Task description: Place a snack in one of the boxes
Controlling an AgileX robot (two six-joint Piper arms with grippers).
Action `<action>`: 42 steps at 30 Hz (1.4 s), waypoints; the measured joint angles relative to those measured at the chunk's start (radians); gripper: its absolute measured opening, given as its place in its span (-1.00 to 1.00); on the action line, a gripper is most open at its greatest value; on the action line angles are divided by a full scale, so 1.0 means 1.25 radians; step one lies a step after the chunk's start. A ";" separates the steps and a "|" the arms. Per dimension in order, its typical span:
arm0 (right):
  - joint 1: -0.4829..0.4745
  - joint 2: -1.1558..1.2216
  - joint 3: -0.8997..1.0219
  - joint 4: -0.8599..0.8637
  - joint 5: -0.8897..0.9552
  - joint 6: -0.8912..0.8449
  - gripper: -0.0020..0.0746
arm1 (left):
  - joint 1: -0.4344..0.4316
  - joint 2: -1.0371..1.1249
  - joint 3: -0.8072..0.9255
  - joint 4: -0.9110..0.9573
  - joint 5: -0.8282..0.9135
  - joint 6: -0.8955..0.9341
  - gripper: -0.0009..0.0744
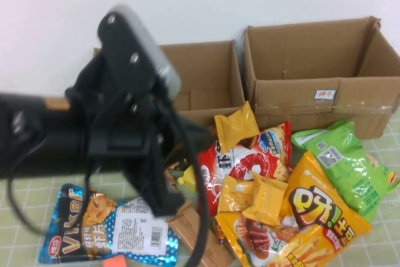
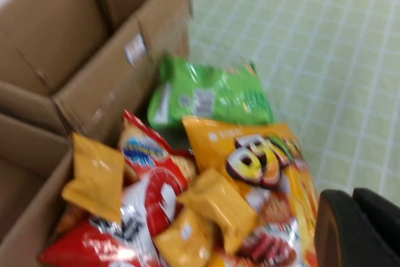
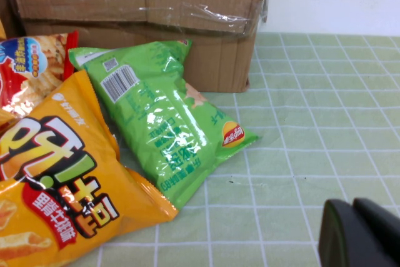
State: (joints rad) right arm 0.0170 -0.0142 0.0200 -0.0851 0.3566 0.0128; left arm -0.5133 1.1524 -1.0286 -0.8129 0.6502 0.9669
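Several snack bags lie in a pile in front of two open cardboard boxes, the left box [image 1: 209, 73] and the right box [image 1: 312, 85]. The pile holds a green bag [image 1: 347, 164], a large orange bag [image 1: 315, 211], a red bag [image 1: 228, 164] and small yellow packets [image 1: 236, 124]. My left gripper [image 1: 164, 199] hangs over the pile's left side; in the left wrist view it [image 2: 353, 220] is shut and empty, beside the orange bag [image 2: 262, 161]. My right gripper [image 3: 353, 232] is shut and empty over bare mat, to the side of the green bag [image 3: 162, 123]. It is out of the high view.
A blue Vikar bag [image 1: 81, 229] lies at the front left and a brown packet [image 1: 194, 229] beside it. My left arm hides much of the left box and the pile's left part. A green checked mat [image 3: 312, 154] covers the table, bare to the right of the pile.
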 joint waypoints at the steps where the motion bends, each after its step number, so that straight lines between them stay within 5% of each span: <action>1: 0.000 0.000 0.000 0.000 0.000 0.000 -0.95 | 0.000 -0.012 0.010 0.007 0.002 0.000 -0.98; 16: 0.000 0.000 0.000 0.000 0.000 0.000 -0.95 | 0.065 -0.270 0.038 0.196 0.006 -0.075 -0.98; 29: 0.000 0.000 0.000 0.000 0.000 0.000 -0.95 | 0.070 -0.506 0.294 0.242 -0.340 -0.022 -0.98; 35: 0.000 0.000 0.000 0.000 0.000 0.000 -0.95 | 0.091 -0.625 0.505 0.492 -0.583 -0.383 -0.98; 42: 0.000 0.000 0.000 0.000 0.000 0.000 -0.95 | 0.247 -0.781 0.745 0.559 -0.699 -0.619 -0.98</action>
State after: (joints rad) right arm 0.0170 -0.0142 0.0200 -0.0851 0.3566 0.0128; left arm -0.2050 0.1763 -0.0971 -0.1145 -0.2241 0.1938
